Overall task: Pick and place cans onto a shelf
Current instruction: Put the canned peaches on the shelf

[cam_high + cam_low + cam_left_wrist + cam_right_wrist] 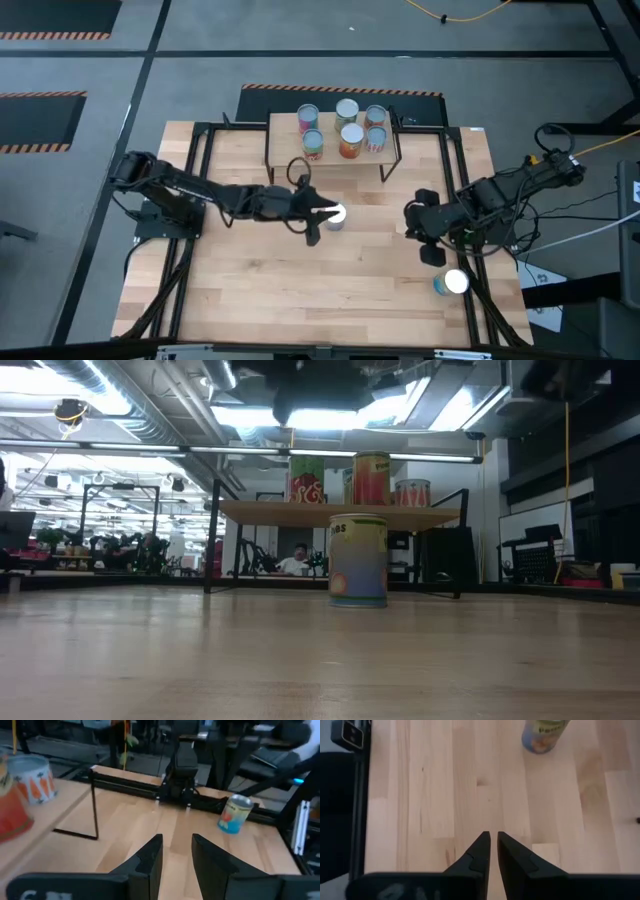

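Left gripper [322, 215] over centre can [334, 217] – jaws part-open, empty. Can prob. rigid, slick; grip mid-wall. Right gripper [493, 851] near-closed, empty.

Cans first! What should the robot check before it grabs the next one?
1. Left gripper above the middle can: ok.
2. Left fingers apart enough: no, only a narrow gap shows.
3. Middle can upright: ok.
4. Free spot on the shelf: ok, six cans on it, left end bare.
5. Right gripper out of the way: ok, near the right edge.
6. Last can reachable: ok, upright by the right gripper.
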Tool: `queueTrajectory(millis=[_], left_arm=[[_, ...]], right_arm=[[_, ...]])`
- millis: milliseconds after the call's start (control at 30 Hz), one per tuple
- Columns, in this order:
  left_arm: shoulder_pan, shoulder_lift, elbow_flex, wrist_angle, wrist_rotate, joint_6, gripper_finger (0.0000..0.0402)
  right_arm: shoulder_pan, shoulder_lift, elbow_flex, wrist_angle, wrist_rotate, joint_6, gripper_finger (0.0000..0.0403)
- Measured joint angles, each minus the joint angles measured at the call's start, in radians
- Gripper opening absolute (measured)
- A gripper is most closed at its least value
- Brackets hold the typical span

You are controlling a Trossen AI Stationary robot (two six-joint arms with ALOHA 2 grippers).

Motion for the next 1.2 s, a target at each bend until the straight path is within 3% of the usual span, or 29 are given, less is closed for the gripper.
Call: queueTrajectory(millis=[200,400,733,1200], left_arm=[[0.022,0.037,0.220,-0.287,-0.031,0.017,0.0096],[0.052,0.127,0.389,-0.555,-0.083,-0.109,0.0096],[0.100,0.221,0.402,-0.783,-0.095,-0.312,0.0096],[0.108,0.278,0.402,-0.812,-0.050,-0.346,0.0096]], right_arm=[[0.016,-0.014,-0.052,0.017,0.000,0.000,0.0040],[0.017,-0.012,-0.053,0.025,0.000,-0.001,0.0039],[0.017,-0.012,-0.053,0.030,0.000,-0.005,0.0039],[0.017,-0.012,-0.053,0.035,-0.001,-0.005,0.0039]])
